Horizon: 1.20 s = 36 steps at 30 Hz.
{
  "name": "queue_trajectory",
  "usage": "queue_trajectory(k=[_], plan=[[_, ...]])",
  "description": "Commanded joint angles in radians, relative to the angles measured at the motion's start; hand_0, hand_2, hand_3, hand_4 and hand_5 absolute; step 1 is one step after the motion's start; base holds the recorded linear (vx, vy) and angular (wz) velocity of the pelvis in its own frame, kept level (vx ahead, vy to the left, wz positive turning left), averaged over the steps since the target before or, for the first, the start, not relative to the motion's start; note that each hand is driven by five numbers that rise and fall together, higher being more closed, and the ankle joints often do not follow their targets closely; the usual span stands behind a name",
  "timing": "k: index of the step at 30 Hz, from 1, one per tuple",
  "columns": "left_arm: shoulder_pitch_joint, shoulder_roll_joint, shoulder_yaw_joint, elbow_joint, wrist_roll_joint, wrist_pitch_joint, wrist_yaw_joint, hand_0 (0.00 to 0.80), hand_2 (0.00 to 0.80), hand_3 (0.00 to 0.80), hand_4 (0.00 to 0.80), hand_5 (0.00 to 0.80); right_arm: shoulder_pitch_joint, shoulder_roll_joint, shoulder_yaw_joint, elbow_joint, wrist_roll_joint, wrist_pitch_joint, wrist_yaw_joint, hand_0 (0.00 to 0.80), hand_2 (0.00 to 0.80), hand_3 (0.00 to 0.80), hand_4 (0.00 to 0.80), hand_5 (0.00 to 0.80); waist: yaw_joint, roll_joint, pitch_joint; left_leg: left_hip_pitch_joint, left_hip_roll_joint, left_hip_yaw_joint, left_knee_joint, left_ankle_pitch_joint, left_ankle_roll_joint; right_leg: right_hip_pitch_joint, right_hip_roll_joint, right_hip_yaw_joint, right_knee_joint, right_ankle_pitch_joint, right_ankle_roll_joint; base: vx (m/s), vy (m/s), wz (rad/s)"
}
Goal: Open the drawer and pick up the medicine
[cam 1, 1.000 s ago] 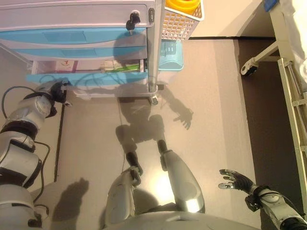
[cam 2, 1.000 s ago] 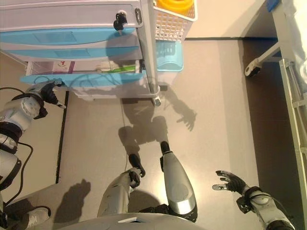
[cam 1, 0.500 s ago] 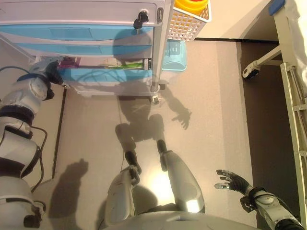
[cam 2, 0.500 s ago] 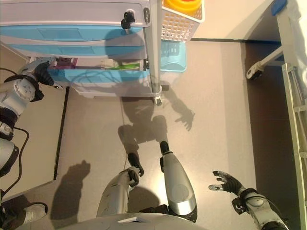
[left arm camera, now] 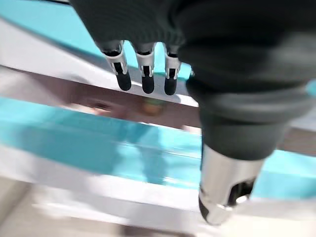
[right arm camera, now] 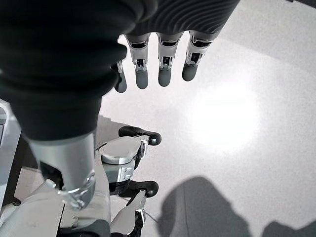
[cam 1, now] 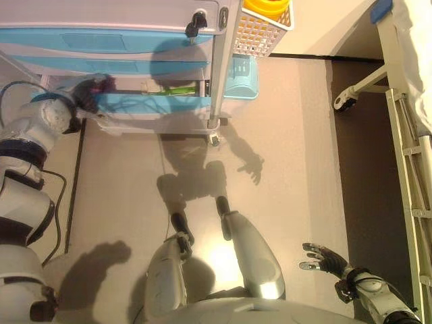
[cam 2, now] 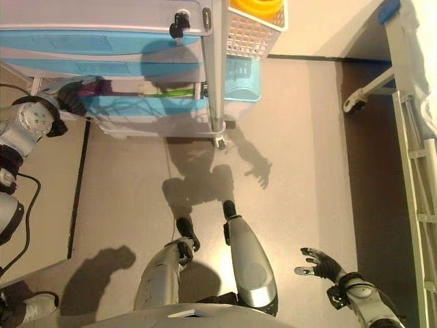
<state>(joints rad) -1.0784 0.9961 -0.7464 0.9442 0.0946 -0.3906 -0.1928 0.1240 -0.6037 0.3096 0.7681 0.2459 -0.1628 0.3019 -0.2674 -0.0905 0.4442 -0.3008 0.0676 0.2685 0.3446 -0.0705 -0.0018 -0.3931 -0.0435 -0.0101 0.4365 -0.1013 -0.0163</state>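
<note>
The cart's lowest blue drawer (cam 1: 155, 103) stands pulled open. Inside lie a green medicine box (cam 1: 179, 89), a white box (cam 1: 152, 86) and a pink pack (cam 1: 102, 82). My left hand (cam 1: 89, 96) is at the drawer's left end, over the opening beside the pink pack. In the left wrist view its fingers (left arm camera: 143, 74) are straight above the open drawer (left arm camera: 98, 148) and hold nothing. My right hand (cam 1: 319, 257) hangs open and empty low at the right, over the floor, as the right wrist view (right arm camera: 158, 59) also shows.
Two shut blue drawers and a grey top drawer with a key (cam 1: 196, 24) sit above. A white mesh basket (cam 1: 260, 30) and a light blue bin (cam 1: 241, 75) hang on the cart's right side. A bed frame with a caster (cam 1: 344, 101) stands at the right.
My left hand has risen from below the drawer's front left corner to over the drawer's left end. The camera has shifted a little. The right hand stays put.
</note>
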Motion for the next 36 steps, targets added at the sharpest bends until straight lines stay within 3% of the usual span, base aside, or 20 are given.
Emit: queue_trajectory(k=[1, 2, 5, 9, 12, 16, 22, 25, 30, 32, 36], plan=[[0.076, 0.101, 0.108, -0.193, -0.205, -0.059, -0.098, 0.0, 0.0, 0.0, 0.0, 0.0, 0.083, -0.023, -0.058, -0.013, -0.023, -0.042, -0.024, 0.0, 0.0, 0.0, 0.0, 0.0, -0.009, 0.017, 0.001, 0.005, 0.021, -0.021, 0.111, -0.122, -0.023, 0.039, -0.033, 0.076, -0.138, 0.072, 0.12, -0.049, 0.0, -0.01], [0.097, 0.115, 0.127, -0.239, -0.244, -0.051, -0.118, 0.0, 0.0, 0.0, 0.0, 0.0, 0.088, -0.026, -0.064, -0.018, -0.022, -0.047, -0.024, 0.0, 0.0, 0.0, 0.0, 0.0, -0.006, 0.011, -0.001, -0.002, 0.019, -0.01, 0.099, -0.092, -0.018, 0.032, -0.036, 0.075, -0.149, 0.096, 0.114, -0.056, -0.016, 0.0], [0.158, 0.153, 0.183, -0.349, -0.352, -0.064, -0.187, 0.0, 0.0, 0.0, 0.0, 0.0, 0.108, -0.026, -0.081, -0.027, -0.025, -0.067, -0.027, 0.0, 0.0, 0.0, 0.0, 0.0, 0.008, 0.017, -0.004, 0.006, 0.015, -0.018, 0.085, -0.088, -0.019, 0.041, -0.042, 0.065, -0.156, 0.094, 0.113, -0.004, -0.002, 0.05], [0.231, 0.173, 0.261, -0.44, -0.382, -0.099, -0.161, 0.0, 0.0, 0.0, 0.0, 0.0, 0.128, -0.024, -0.096, -0.048, -0.031, -0.072, -0.027, 0.0, 0.0, 0.0, 0.0, 0.0, 0.018, 0.021, -0.009, 0.013, 0.006, -0.029, 0.072, -0.086, -0.019, 0.05, -0.046, 0.058, -0.162, 0.092, 0.112, 0.006, 0.0, 0.01], [0.277, 0.171, 0.315, -0.465, -0.403, -0.138, -0.163, 0.0, 0.0, 0.0, 0.0, 0.0, 0.136, -0.02, -0.1, -0.048, -0.032, -0.077, -0.021, 0.0, 0.0, 0.0, 0.0, 0.0, 0.026, 0.022, -0.013, 0.014, 0.004, -0.034, 0.071, -0.086, -0.018, 0.054, -0.047, 0.052, -0.16, 0.088, 0.111, 0.019, -0.011, 0.06], [0.323, 0.167, 0.337, -0.497, -0.41, -0.15, -0.255, 0.0, 0.0, 0.0, 0.0, 0.0, 0.14, -0.018, -0.104, -0.042, -0.032, -0.08, -0.016, 0.0, 0.0, 0.0, 0.0, 0.0, 0.031, 0.025, -0.015, 0.015, 0.003, -0.036, 0.068, -0.086, -0.019, 0.057, -0.047, 0.048, -0.161, 0.088, 0.109, 0.004, -0.005, 0.06], [0.318, 0.202, 0.232, -0.593, -0.352, -0.003, -0.424, 0.0, 0.0, 0.0, 0.0, 0.0, 0.13, -0.047, -0.111, -0.049, -0.026, -0.062, 0.005, 0.0, 0.0, 0.0, 0.0, 0.0, 0.025, 0.036, -0.015, 0.02, 0.006, -0.03, 0.065, -0.083, -0.021, 0.06, -0.05, 0.046, -0.167, 0.093, 0.111, 0.0, 0.0, 0.0], [0.285, 0.224, 0.135, -0.608, -0.294, 0.083, -0.495, 0.0, 0.0, 0.0, 0.0, 0.0, 0.124, -0.073, -0.11, -0.063, -0.017, -0.046, 0.019, 0.0, 0.0, 0.0, 0.0, 0.0, 0.013, 0.04, -0.011, 0.018, 0.01, -0.025, 0.077, -0.084, -0.022, 0.059, -0.049, 0.051, -0.165, 0.096, 0.113, 0.0, 0.0, 0.0], [0.195, 0.215, -0.003, -0.514, -0.212, 0.166, -0.5, 0.0, 0.0, 0.0, 0.0, 0.0, 0.115, -0.098, -0.091, -0.069, -0.004, -0.037, 0.022, 0.0, 0.0, 0.0, 0.0, 0.0, -0.01, 0.04, -0.003, 0.01, 0.019, -0.011, 0.103, -0.091, -0.019, 0.046, -0.049, 0.06, -0.149, 0.097, 0.114, 0.0, 0.0, 0.0], [0.174, 0.202, -0.025, -0.473, -0.163, 0.2, -0.479, 0.0, 0.0, 0.0, 0.0, 0.0, 0.115, -0.101, -0.088, -0.071, -0.001, -0.036, 0.021, 0.0, 0.0, 0.0, 0.0, 0.0, -0.014, 0.044, 0.001, 0.014, 0.023, -0.02, 0.117, -0.121, -0.027, 0.051, -0.045, 0.061, -0.138, 0.074, 0.121, 0.075, 0.022, -0.04], [0.13, 0.148, -0.044, -0.306, -0.029, 0.227, -0.424, 0.0, 0.0, 0.0, 0.0, 0.0, 0.101, -0.095, -0.072, -0.063, 0.012, -0.028, 0.004, 0.0, 0.0, 0.0, 0.0, 0.0, -0.028, 0.036, 0.01, -0.01, 0.035, -0.009, 0.144, -0.119, -0.029, 0.025, -0.043, 0.065, -0.127, 0.082, 0.12, -0.013, -0.02, -0.03]])
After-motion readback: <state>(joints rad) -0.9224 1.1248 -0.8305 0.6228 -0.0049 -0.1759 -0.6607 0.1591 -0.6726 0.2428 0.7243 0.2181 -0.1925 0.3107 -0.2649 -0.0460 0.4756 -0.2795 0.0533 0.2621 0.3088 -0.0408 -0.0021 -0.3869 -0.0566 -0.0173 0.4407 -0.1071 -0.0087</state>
